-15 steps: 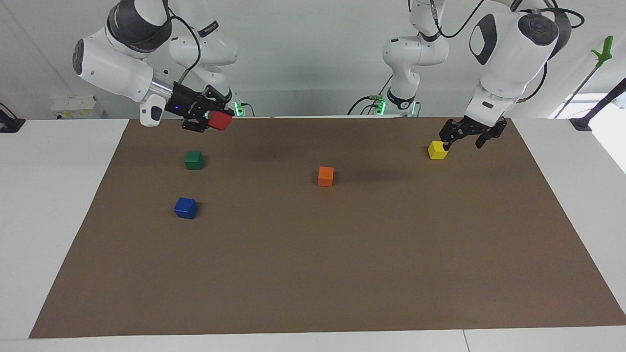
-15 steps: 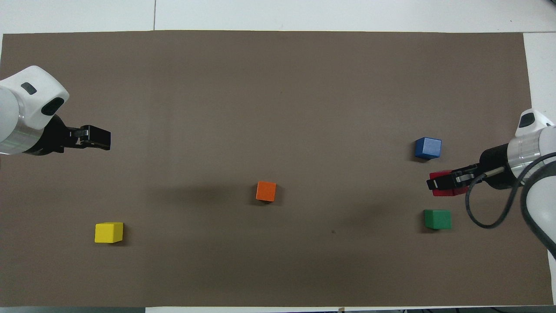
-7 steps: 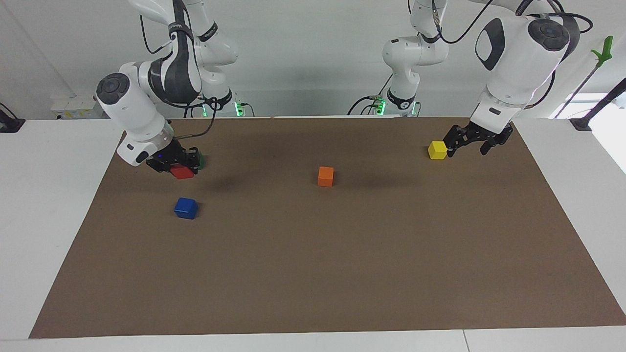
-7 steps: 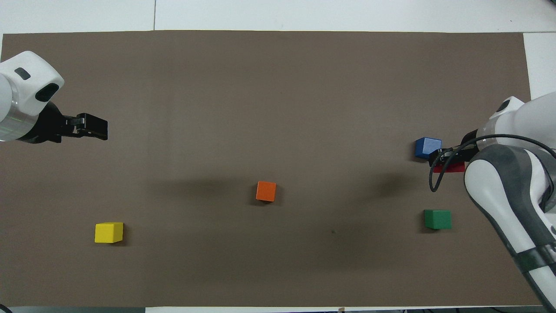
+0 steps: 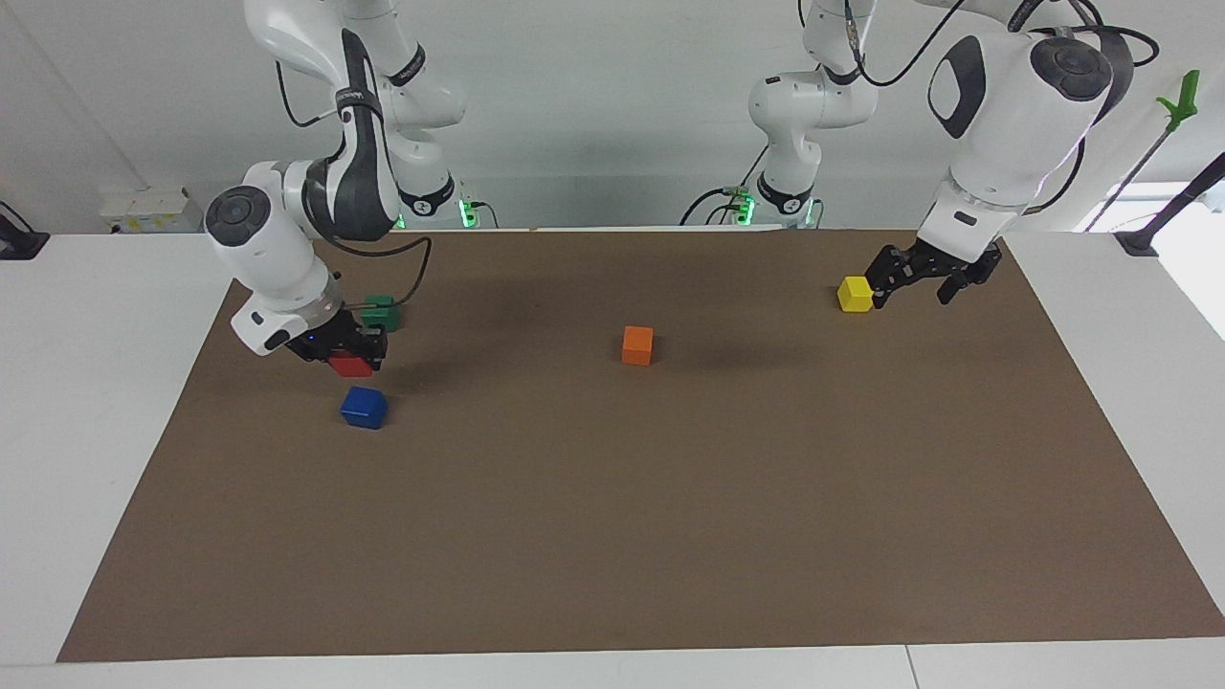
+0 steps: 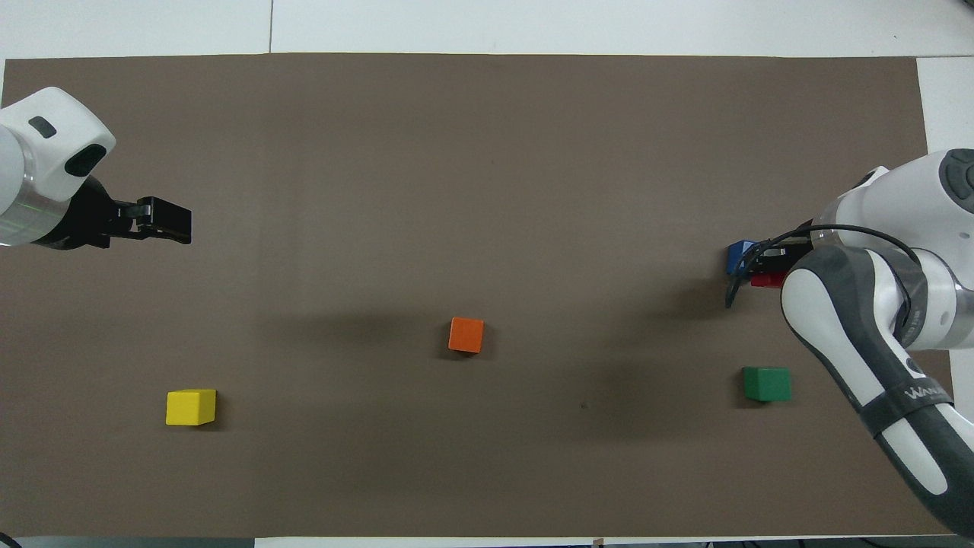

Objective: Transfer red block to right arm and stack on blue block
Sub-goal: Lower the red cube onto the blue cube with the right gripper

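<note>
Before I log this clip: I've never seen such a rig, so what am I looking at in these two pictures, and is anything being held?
These are two white robot arms at a table covered by a brown mat. One picture faces the robots from across the table; the other looks steeply down from above their own end, so its sides are swapped.

Four cubes lie on the mat: a blue block, a green block nearer the robots, an orange block mid-table, and a yellow block at the left arm's end.

The right gripper is shut on the red block, held in the air just short of the blue block, not yet on it. The left gripper is open and empty, waiting high above the mat.
</note>
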### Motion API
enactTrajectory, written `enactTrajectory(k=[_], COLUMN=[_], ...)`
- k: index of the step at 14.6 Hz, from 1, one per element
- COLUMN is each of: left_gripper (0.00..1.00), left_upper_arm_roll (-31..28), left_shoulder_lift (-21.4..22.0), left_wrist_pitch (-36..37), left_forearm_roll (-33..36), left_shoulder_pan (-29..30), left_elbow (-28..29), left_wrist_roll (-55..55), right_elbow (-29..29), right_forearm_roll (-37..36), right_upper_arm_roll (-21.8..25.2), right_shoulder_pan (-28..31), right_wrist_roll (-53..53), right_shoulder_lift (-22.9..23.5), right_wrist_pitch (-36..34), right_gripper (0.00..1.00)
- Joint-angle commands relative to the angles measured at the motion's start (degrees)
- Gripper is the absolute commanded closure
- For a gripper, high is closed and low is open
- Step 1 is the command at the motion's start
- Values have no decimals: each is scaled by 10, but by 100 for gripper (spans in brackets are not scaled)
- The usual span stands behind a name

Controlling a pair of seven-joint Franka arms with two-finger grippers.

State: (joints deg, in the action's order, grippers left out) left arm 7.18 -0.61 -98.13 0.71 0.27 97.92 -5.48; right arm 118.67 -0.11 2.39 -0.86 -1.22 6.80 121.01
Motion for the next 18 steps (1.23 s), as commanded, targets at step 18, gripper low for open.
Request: enactTrajectory(k=[18], left_gripper=[0], left_upper_arm_roll=[0], left_shoulder_lift=[7], left_wrist_pitch=[18], left_forearm_roll=[-9], left_shoulder_pan=[9], left_elbow=[-6], left_wrist_roll=[5], right_elbow=[-62], right_forearm_roll=[-9], right_upper_arm_roll=[-3], right_shoulder_pan=[9], right_wrist_roll=[-86], right_shoulder_lift=[79], right_wrist_pitch=[30], right_gripper=[100])
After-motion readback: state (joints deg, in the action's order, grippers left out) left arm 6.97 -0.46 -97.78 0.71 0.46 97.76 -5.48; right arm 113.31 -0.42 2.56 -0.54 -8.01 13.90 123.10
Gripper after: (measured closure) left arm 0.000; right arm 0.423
